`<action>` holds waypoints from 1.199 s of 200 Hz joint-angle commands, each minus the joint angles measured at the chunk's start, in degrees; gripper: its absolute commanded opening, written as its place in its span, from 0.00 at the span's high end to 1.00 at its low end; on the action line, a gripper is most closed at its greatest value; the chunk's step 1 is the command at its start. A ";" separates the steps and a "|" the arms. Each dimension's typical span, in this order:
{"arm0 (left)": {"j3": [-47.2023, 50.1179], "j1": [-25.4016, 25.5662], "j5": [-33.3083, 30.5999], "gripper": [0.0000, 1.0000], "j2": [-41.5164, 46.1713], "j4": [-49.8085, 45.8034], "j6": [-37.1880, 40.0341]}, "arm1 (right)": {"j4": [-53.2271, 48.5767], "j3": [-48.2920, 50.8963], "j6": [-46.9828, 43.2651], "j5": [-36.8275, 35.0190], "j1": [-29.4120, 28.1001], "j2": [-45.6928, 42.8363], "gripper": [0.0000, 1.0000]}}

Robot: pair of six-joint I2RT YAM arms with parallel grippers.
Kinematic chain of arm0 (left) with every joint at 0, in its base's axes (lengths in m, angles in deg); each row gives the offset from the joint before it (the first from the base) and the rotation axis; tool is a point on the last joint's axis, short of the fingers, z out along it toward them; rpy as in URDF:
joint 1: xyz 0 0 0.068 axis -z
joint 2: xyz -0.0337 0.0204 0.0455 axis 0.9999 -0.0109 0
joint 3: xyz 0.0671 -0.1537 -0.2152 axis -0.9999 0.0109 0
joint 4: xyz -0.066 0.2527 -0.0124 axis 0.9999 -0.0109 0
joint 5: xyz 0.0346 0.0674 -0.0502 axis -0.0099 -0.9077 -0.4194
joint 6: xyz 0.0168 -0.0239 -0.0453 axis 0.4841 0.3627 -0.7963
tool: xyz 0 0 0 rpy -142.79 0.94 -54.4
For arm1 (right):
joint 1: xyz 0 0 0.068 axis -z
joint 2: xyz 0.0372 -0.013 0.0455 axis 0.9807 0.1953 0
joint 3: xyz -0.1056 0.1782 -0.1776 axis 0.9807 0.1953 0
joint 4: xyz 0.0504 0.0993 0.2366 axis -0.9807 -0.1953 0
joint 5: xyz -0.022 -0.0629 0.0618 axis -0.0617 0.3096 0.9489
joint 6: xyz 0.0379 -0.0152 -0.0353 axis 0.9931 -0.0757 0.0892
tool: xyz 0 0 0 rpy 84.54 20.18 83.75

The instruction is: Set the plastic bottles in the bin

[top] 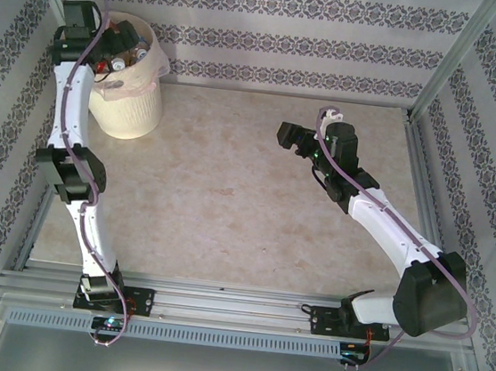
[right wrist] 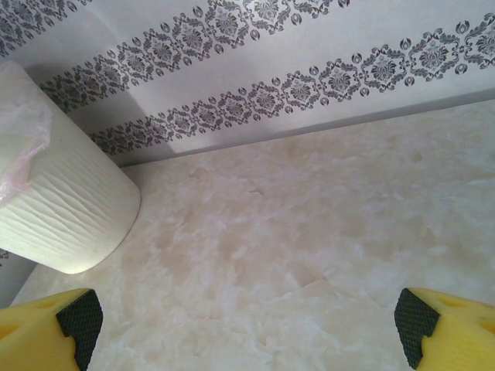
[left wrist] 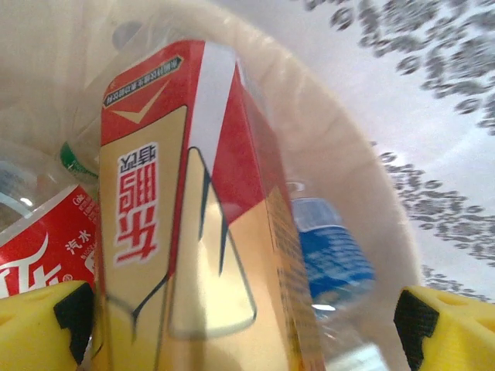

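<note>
Cream-white and ribbed on the outside, the bin (top: 127, 105) stands in the upper left of the top view, on the far left corner of the table (top: 229, 192), close to the patterned wall. A thin pinkish liner (top: 120, 89) is draped over its rim. Several plastic bottles (top: 128, 57) lie piled inside, showing as small red and white patches at its mouth.

The left gripper (top: 103, 44) hangs over the bin's opening at the upper left of that view. In the left wrist view its yellow fingers (left wrist: 46, 325) sit in the two lower corners, spread wide with nothing clamped between them. A red-and-gold labelled carton (left wrist: 193, 232) printed with Chinese characters takes up the middle of the frame. It lies close to the finger in the lower left corner, and I cannot tell whether they touch. A blue-labelled bottle (left wrist: 332, 255) lies to its right, a red-labelled bottle (left wrist: 46, 239) at the left edge, and a green cap (left wrist: 77, 158) just above that one. The bin's pale inner wall curves behind them.

The right gripper (top: 291, 138) hovers over bare table right of centre, well apart from the bin. In the right wrist view its fingers (right wrist: 46, 328) stand wide apart and hold nothing, with the bin's side in the left of the frame
</note>
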 commanded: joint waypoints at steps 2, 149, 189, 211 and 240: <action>-2.33 0.09 2.99 0.00 7.96 -0.50 1.32 | 0.81 0.00 -1.06 -0.63 -0.57 -0.96 0.02; 30.85 1.85 17.34 0.00 24.58 20.81 -8.15 | 3.27 2.97 2.75 -3.46 3.01 -4.04 0.02; 22.10 1.85 14.24 0.00 15.98 14.94 -5.70 | 2.75 3.47 3.31 -3.41 3.04 -4.37 0.02; 21.08 1.85 11.51 0.00 14.20 12.68 -5.98 | 2.57 3.69 3.29 -3.56 3.15 -4.50 0.02; 22.23 1.76 8.51 0.00 15.05 11.66 -7.15 | 2.46 3.68 3.07 -3.72 3.28 -4.59 0.02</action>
